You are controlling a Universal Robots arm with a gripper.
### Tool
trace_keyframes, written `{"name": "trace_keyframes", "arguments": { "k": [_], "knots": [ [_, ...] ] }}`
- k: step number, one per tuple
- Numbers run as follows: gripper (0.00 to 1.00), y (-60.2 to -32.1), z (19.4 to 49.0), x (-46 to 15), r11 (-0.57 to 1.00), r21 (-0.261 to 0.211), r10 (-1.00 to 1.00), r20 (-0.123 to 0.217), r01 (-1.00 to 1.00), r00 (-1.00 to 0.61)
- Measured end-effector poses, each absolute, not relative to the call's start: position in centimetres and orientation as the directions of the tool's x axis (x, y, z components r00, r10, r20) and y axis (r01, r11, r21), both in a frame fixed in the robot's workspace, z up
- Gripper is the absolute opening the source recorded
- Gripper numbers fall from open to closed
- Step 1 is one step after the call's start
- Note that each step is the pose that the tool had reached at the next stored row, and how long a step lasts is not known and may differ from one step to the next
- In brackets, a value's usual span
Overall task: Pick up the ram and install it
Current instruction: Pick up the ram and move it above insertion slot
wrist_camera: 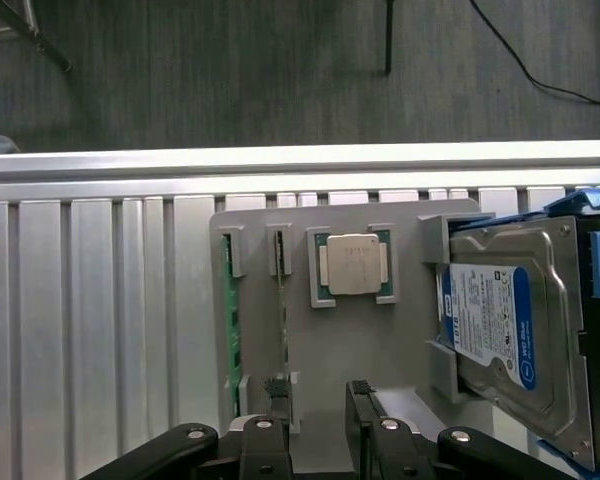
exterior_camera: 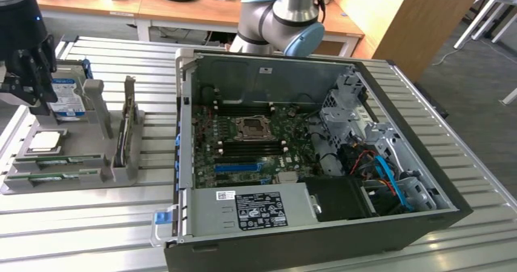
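Claw (wrist_camera: 316,405) fingers apart, empty, hovering over grey tray (wrist_camera: 380,340) on counter (wrist_camera: 100,300). Ram (wrist_camera: 232,330) on edge in tray slot, near CPU (wrist_camera: 352,264), untouched. Pick not done; install in PC case (exterior_camera: 299,81) all left. Early stage, imo.

hard drive (wrist_camera: 500,330): cropped at edge | ram (wrist_camera: 234,340): edge-on, chips hidden | fingers (wrist_camera: 361,425): bases cropped

Grey carpet floor (exterior_camera: 476,84) surrounds the ribbed metal bench (exterior_camera: 81,235). Beyond its far edge stand wooden desks (exterior_camera: 186,11) and a light wooden cabinet (exterior_camera: 404,23); a black cable (wrist_camera: 520,58) trails across the carpet.
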State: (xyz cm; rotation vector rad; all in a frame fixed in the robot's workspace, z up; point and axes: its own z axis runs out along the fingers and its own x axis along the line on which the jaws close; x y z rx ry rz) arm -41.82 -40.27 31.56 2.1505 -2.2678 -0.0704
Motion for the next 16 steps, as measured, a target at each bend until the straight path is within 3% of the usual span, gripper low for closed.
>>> {"name": "trace_keyframes", "arguments": {
  "k": [16],
  "knots": [
    [0.36,-40.3,30.0,-41.8,0.05,0.044,-0.999,-0.02,-0.998,-0.051]
  ]
}}
